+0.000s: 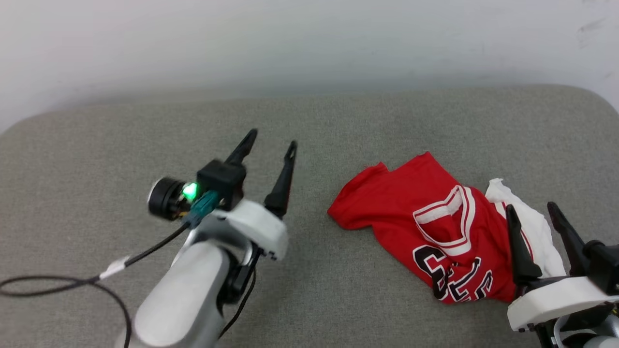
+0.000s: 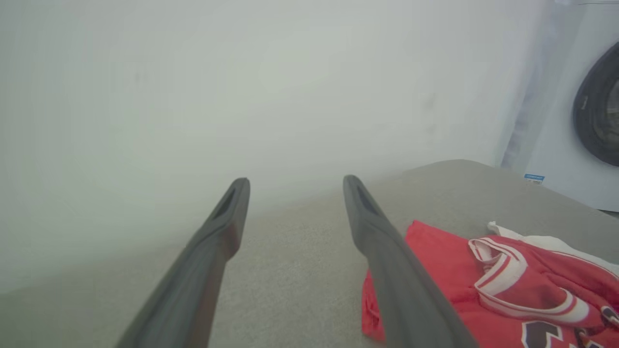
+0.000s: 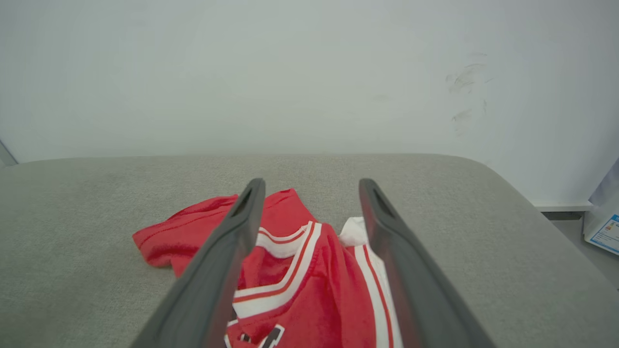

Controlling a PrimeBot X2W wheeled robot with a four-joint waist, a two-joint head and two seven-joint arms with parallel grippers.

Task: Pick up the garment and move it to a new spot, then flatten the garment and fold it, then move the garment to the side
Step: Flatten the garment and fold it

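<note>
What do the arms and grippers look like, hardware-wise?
The left gripper and right gripper each have two long, dark, tapering fingers with slotted tips on a white wrist housing. The left forearm is pale silver-grey; beside its wrist sits a black camera module with a green light, a teal connector and a black cable carrying a white tag.

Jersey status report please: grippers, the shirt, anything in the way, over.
Left gripper open, empty, above bare grey surface. Right gripper open, empty, over the jersey. Shirt crumpled, not held. Nothing blocking it.
</note>
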